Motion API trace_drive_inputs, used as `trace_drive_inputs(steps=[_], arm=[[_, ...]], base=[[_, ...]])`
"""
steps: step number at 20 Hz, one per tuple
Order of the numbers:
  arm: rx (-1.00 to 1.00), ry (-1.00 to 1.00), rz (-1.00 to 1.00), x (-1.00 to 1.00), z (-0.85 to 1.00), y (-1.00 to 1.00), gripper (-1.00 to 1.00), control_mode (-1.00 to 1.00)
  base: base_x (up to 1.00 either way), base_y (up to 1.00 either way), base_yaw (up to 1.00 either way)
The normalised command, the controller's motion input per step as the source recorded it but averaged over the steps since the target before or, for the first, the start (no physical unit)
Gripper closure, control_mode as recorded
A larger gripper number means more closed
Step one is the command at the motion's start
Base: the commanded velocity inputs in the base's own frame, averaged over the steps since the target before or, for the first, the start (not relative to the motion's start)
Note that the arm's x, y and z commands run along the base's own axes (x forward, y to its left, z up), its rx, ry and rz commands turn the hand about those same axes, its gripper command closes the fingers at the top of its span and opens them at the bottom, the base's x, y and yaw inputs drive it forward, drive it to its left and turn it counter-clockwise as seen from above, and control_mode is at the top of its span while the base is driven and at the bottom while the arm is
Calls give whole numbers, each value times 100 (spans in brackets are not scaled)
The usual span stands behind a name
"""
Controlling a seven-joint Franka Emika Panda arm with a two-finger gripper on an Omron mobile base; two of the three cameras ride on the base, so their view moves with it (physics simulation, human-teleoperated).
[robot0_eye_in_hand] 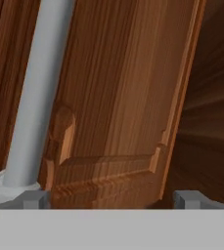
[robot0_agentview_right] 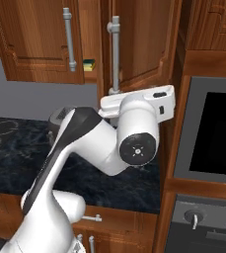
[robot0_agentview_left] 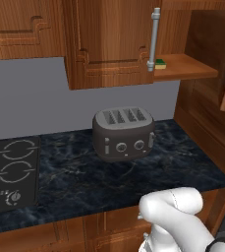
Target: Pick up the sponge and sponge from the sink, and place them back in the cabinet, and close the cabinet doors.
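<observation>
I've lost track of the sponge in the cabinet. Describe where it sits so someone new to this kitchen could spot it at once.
Start at the tall brown wooden wall cabinet above the dark grey four-slot toaster. Follow its long vertical silver bar handle down to the open wooden shelf beside it. The small flat sponge lies there at the handle's foot, its green top over yellow standing out against the wood.

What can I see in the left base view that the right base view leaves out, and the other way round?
Left base view alone: the stovetop's knobs and the whole toaster on the dark counter. Right base view alone: the built-in oven and the arm's hand raised against a cabinet door. Both share a sponge lying on the cabinet shelf.
</observation>
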Motion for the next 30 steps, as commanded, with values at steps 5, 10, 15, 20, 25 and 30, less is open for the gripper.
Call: trace_drive_inputs(steps=[5, 10, 15, 20, 25, 30], arm=[[0, 0, 0, 33, 0, 28, -100, -100], [0, 0, 0, 37, 0, 27, -100, -100], [0, -2, 0, 43, 0, 25, -100, -100], [0, -3, 0, 47, 0, 26, -100, -100], [0, -4, 0, 48, 0, 23, -100, -100], [0, -3, 0, 47, 0, 20, -100, -100]], base=[[0, 0, 0], [0, 0, 0], [0, 0, 0], [0, 0, 0], [0, 0, 0], [0, 0, 0]])
